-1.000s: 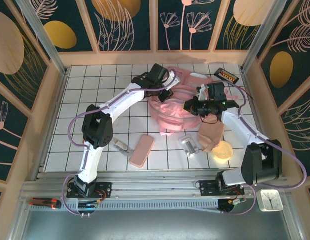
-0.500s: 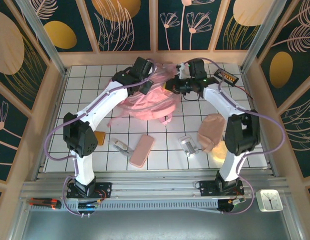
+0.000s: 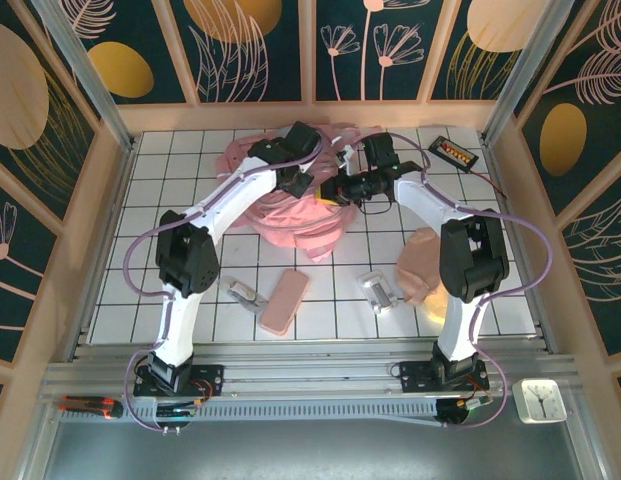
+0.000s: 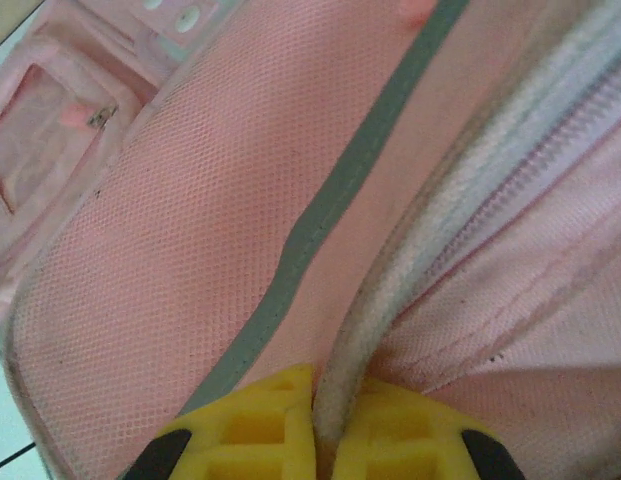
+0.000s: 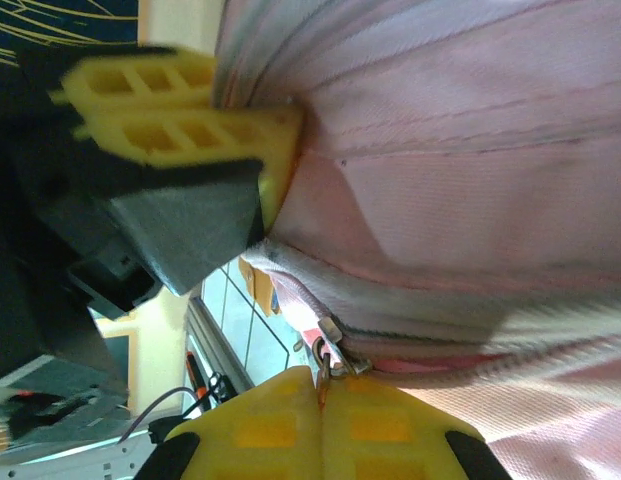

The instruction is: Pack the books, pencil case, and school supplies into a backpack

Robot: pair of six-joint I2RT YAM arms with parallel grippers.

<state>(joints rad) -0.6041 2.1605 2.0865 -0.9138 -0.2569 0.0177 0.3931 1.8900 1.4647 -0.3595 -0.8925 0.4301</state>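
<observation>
We see our left gripper clenched on a piped edge of the backpack, our right gripper pinching its zip pull, pencil case just nearside of the backpack

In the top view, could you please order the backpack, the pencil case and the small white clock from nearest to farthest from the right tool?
1. The backpack, far middle of the table: the right tool is shut on it.
2. The pencil case, near side of the table, slightly to the left.
3. The small white clock, off the table, at the near right corner.
</observation>
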